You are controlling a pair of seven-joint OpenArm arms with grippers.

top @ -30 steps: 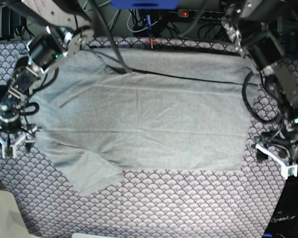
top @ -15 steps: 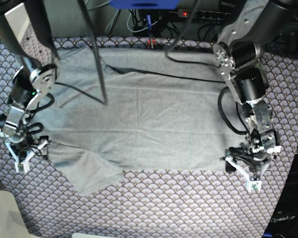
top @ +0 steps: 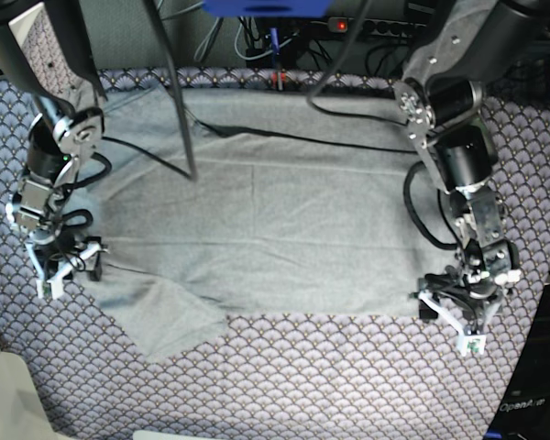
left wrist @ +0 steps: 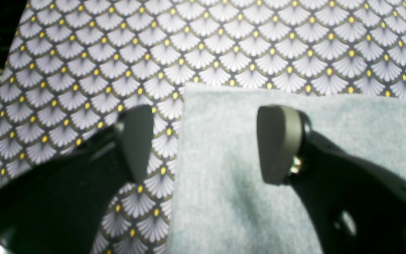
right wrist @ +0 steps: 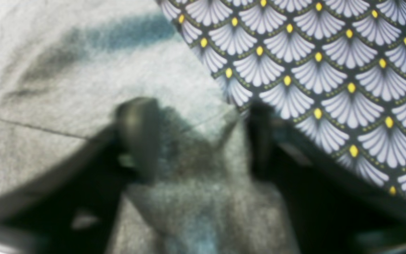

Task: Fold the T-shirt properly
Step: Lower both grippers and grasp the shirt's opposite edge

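Grey T-shirt (left wrist: 245,197) corner between left tool (left wrist: 206,144) tips.

T-shirt (top: 275,229): soft matt heather-grey knit, faintly fuzzy. Cloth (top: 330,376): smooth woven cover, printed scallop pattern. Left gripper (left wrist: 204,144): matt grey pads (left wrist: 277,141), black plastic arms.
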